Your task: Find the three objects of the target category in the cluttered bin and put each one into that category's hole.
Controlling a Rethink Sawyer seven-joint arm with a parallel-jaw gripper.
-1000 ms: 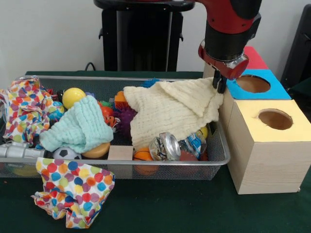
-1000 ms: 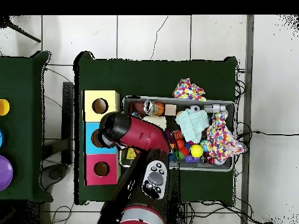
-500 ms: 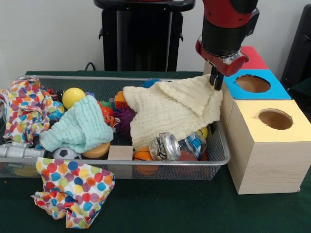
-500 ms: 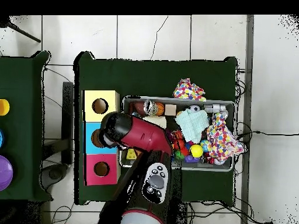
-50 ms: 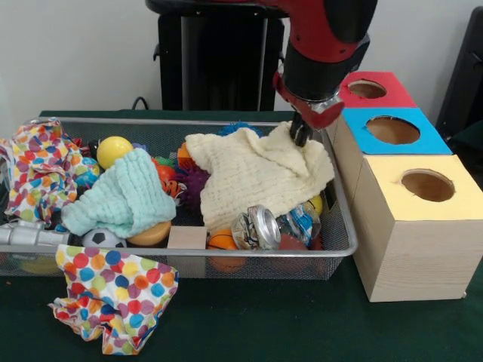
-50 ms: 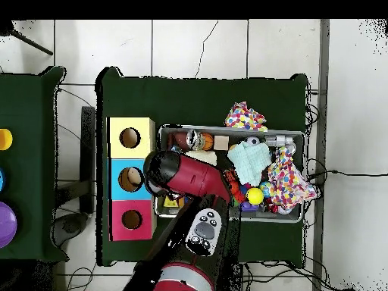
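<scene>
My gripper (image 5: 299,136) hangs over the right part of the wire bin (image 5: 226,260) and is shut on the far corner of a cream cloth (image 5: 256,177), which rises to a peak at the fingers. The cloth drapes over toys; crushed cans (image 5: 256,226) and an orange ball (image 5: 221,240) peek out at its front edge. A wooden block (image 5: 186,237) leans on the front wall. Beside the bin stand the boxes with the red hole (image 5: 367,89), blue hole (image 5: 392,130) and yellow hole (image 5: 427,185). In the overhead view the red arm (image 6: 182,173) hides the gripper.
A mint cloth (image 5: 124,196) covers the bin's left middle, near a yellow ball (image 5: 113,149) and a soccer ball (image 5: 102,238). One polka-dot cloth (image 5: 34,170) lies at the bin's left end; another polka-dot cloth (image 5: 113,298) lies on the table in front.
The gripper has moved left, away from the blue box and over the bin, dragging the cream cloth's corner along. The cloth still reaches the bin's right wall.
</scene>
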